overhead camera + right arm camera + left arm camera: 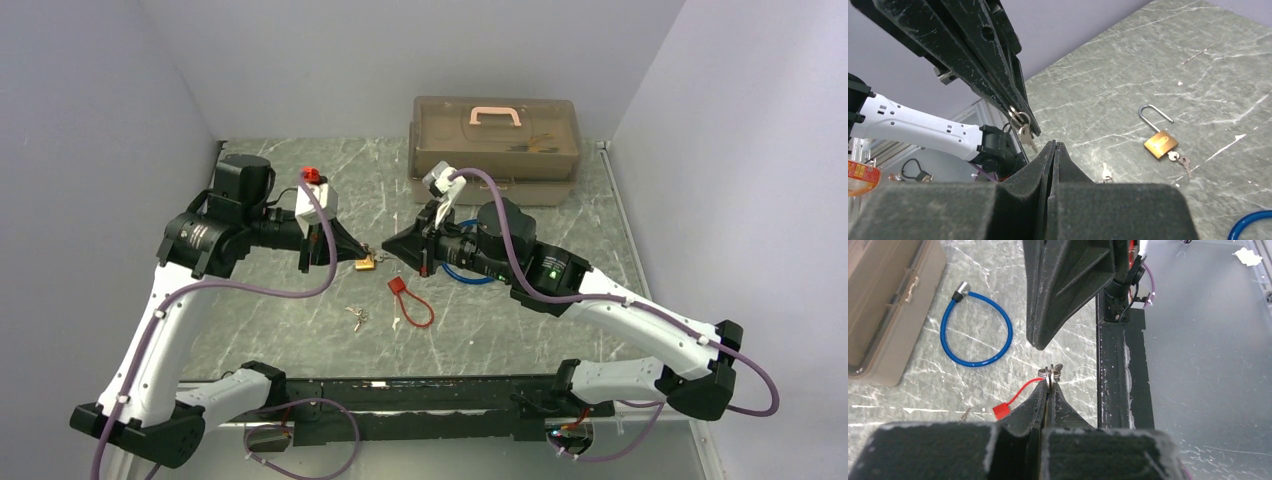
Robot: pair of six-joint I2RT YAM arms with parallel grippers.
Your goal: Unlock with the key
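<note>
Left gripper [1049,388] pinches key ring [1049,372] — brass padlock [1160,144] on table [1198,65], shackle open.

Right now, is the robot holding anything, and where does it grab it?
The left fingers pinch the keys by their ring. The right fingers are shut on nothing.

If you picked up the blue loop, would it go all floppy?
Probably only a bit: the blue loop holds a neat round curve lying flat, so it looks springy rather than limp. Its metal end would likely hang lowest. Lying flat, it shouldn't roll.
</note>
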